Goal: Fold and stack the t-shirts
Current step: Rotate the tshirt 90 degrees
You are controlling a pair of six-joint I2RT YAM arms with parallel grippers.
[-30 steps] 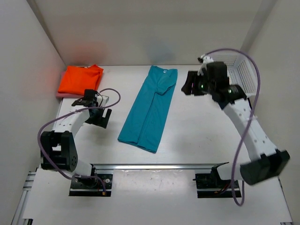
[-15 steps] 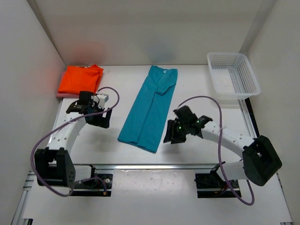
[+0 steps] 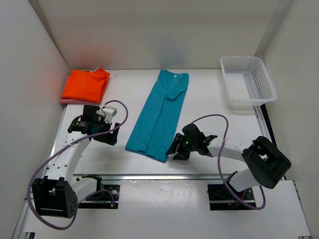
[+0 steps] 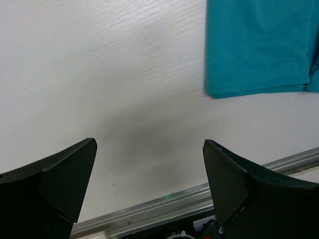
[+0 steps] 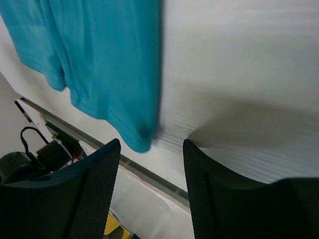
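Note:
The teal-blue t-shirt (image 3: 160, 113) lies folded into a long strip across the middle of the table, neck end at the back. The orange t-shirt (image 3: 86, 83) lies folded at the back left on the rose-pink t-shirt (image 3: 65, 100), of which only an edge shows. My left gripper (image 3: 111, 134) is open and empty, just left of the strip's near end; that hem corner shows in the left wrist view (image 4: 259, 47). My right gripper (image 3: 174, 150) is open and empty, low at the strip's near right corner (image 5: 141, 135).
A white lattice basket (image 3: 247, 82) stands at the back right. A metal rail (image 3: 169, 176) runs along the table's near edge, also visible in the left wrist view (image 4: 164, 201). White walls close in the left, back and right sides.
My right arm swung from up near the basket down to the table and on to the strip's near right corner. My left gripper moved nearer and a little right, toward the strip's near end.

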